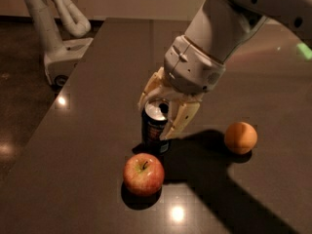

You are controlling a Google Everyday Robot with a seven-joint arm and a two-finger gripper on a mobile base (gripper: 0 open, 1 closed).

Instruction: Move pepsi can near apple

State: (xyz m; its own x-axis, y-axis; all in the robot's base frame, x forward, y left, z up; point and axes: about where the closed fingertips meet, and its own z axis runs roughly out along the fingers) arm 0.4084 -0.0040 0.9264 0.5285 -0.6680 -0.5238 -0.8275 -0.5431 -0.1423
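Note:
The dark blue pepsi can (154, 128) with a silver top stands upright just behind and slightly right of the red apple (143, 173), very close to it. My gripper (161, 112) comes down from the upper right with its cream fingers (179, 121) on either side of the can's upper half, shut on it. The can's base looks at or just above the dark table (97, 82).
An orange fruit (240, 137) lies on the table right of the can. Another white robot arm on a base (56, 28) stands off the table's far left edge. The table's left edge runs diagonally past the apple.

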